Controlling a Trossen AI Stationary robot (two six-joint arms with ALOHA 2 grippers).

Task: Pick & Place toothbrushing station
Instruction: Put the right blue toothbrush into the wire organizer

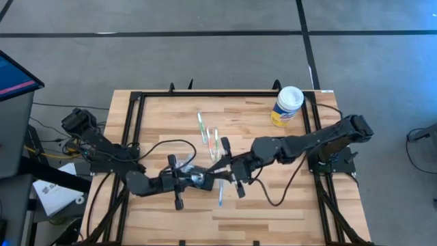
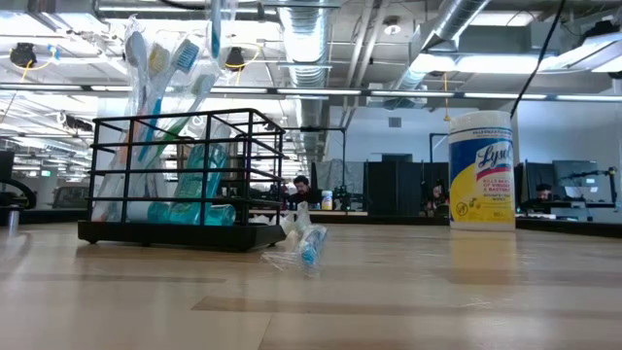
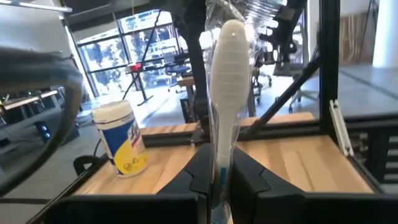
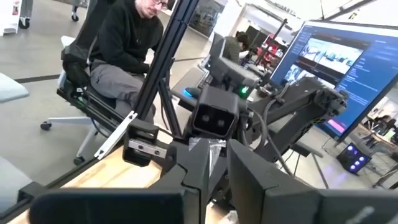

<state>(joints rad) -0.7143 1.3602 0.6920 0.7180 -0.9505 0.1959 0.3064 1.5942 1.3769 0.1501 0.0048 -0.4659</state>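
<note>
The toothbrushing station (image 2: pixel 175 233), a black wire holder, rests by its base on the table's left part in the low view, with several toothbrushes standing in it. My left gripper (image 3: pixel 216 179) (image 1: pixel 200 179) is shut on a white toothbrush (image 3: pixel 227 81) in a clear wrapper, above the table's middle. My right gripper (image 4: pixel 214 167) (image 1: pixel 230 171) faces it from the right, open. Its fingers stand on either side of the crinkled clear wrapper end (image 4: pixel 212 147). Another wrapped toothbrush (image 2: pixel 307 245) lies on the table. My left gripper pinches the wrapped toothbrush's lower handle (image 3: pixel 219 163) between its two fingers. The white handle runs on past the fingertips, clear of the table. My right gripper has the wrapper between its open fingers; I cannot tell whether they touch it.
A yellow-and-white wipes canister (image 1: pixel 288 106) (image 2: pixel 481 170) stands at the far right corner. A black frame (image 1: pixel 225 93) rims the table. Wrapped toothbrushes (image 1: pixel 203 128) show at the table's far middle. A seated person (image 4: pixel 124 43) is beyond the table.
</note>
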